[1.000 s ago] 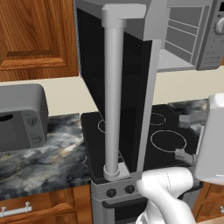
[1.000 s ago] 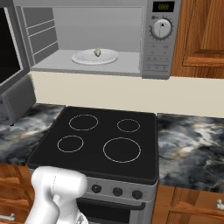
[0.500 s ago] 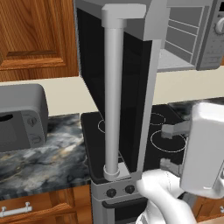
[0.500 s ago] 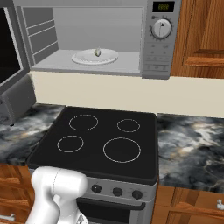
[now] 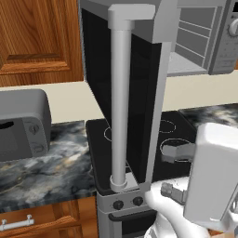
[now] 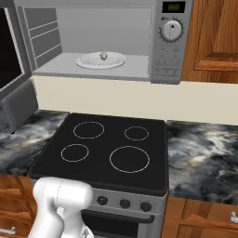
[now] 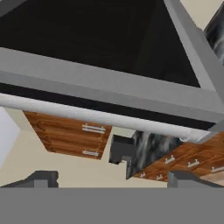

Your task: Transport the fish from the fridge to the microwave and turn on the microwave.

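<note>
The microwave (image 6: 168, 59) hangs above the stove with its black glass door (image 5: 141, 97) swung wide open to the left. Inside, the small pale fish (image 6: 103, 55) lies on a white plate (image 6: 88, 62). My gripper (image 5: 170, 171) hovers open and empty low over the stove's front, just right of the door's outer edge, its fingers pointing left. In the hand view the open gripper (image 7: 113, 180) faces the door's long grey bar handle (image 7: 100, 117) from close by. The control knob (image 6: 172, 31) sits on the panel at the right. The fridge is out of view.
A black four-ring stove (image 6: 107, 148) lies under the microwave, with marble counter (image 6: 204, 153) on both sides. A small rounded grey appliance (image 5: 21, 123) stands on the left counter. Wooden cabinets (image 5: 37, 42) flank the microwave, and drawers (image 5: 28, 223) run below.
The hand has moved left and a little down, closer to the open door's edge. Its jaws have stayed open. The fish and the door have not moved.
</note>
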